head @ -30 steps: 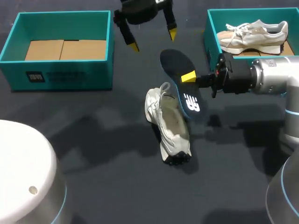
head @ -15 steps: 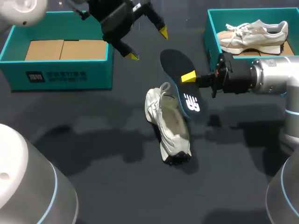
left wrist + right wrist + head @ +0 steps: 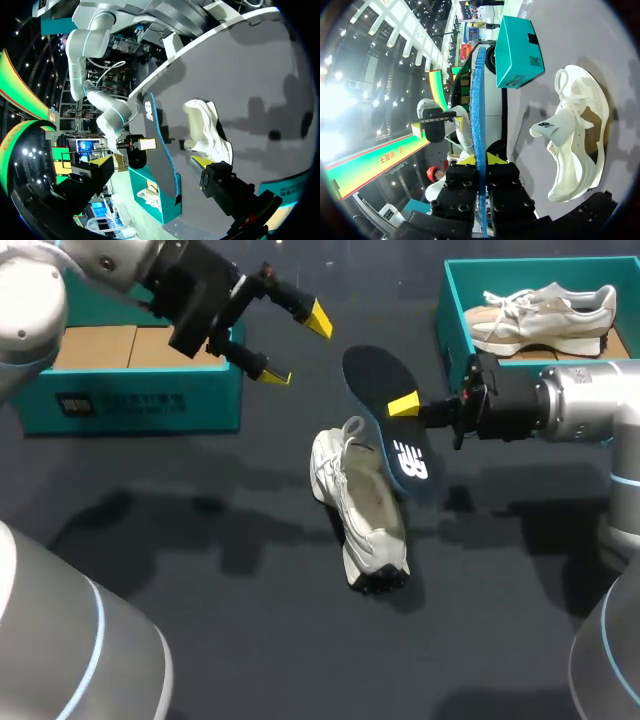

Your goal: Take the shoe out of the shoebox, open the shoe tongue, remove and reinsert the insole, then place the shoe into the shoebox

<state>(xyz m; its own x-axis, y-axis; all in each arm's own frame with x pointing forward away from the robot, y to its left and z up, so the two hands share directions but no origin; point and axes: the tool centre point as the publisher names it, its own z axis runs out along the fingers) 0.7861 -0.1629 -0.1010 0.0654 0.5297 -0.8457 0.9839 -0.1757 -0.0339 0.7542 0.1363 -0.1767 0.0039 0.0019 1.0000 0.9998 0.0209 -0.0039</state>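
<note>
1. Two steps look done. The white sneaker (image 3: 360, 515) is out of its box, standing upright on the dark worktop (image 3: 250, 640) between the two teal boxes. Its insole (image 3: 380, 380) is also out of it.
2. The right gripper (image 3: 405, 407) comes in from the right with its fingers clamped on the insole's edge. It holds the dark, blue-rimmed insole in the air just above and to the right of the sneaker. Whether the insole's lower end touches the sneaker cannot be told.
3. The left gripper (image 3: 298, 348) hangs just right of the left shoebox (image 3: 130, 405), on the far side of the sneaker. Its fingers are spread wide and hold nothing.
4. The left shoebox contains only cardboard (image 3: 140, 345). The right shoebox (image 3: 450, 310), at the far right, holds a second sneaker (image 3: 540, 315).
5. What remains, by my reckoning, is sliding the insole back into the sneaker and then setting the sneaker in a box, probably the empty left one. The task seems a little past its midpoint.
</note>
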